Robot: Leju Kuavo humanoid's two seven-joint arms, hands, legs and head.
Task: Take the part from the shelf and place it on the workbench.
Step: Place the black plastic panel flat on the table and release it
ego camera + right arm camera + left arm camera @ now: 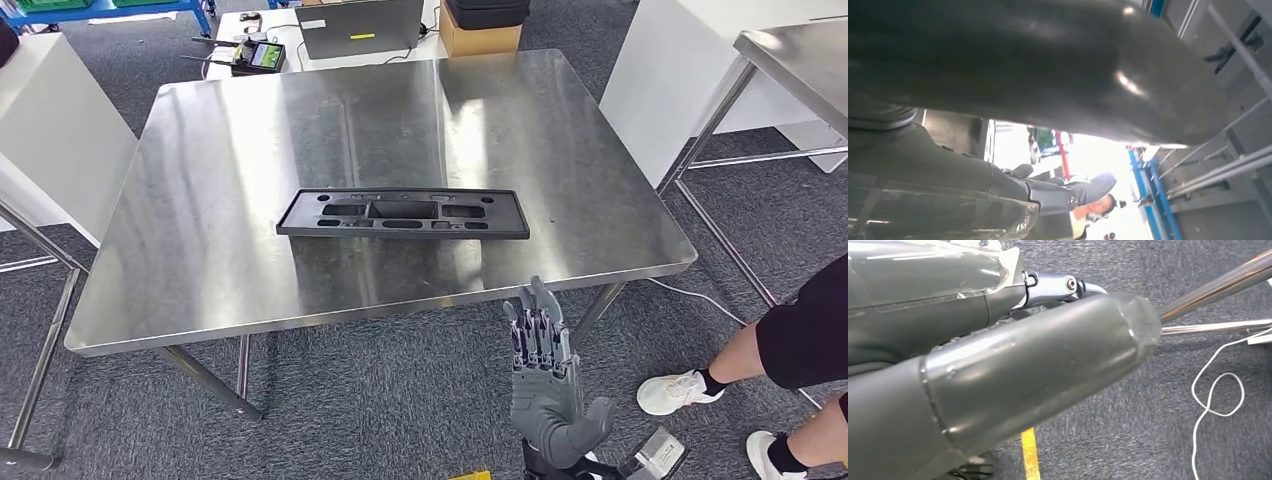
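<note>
person [800, 350] cut off at frame edge, laptop [360, 25] cropped

The robot's right hand [545, 385] is built from matte grey plastic, with a smooth rounded palm shell and a thick stubby thumb at one side. Its fingers [537, 325] are darker and slimmer, made of short segments with silver metal links and pins glinting between them. Seen close from the left wrist, the left hand [1013, 375] has a broad dark grey thumb with a glossy, lightly scuffed surface and a visible seam ring around its width. Beside it sits a clear, shiny plastic cover over a grey shell, ending in a polished silver link fastened with a small round screw.
</note>
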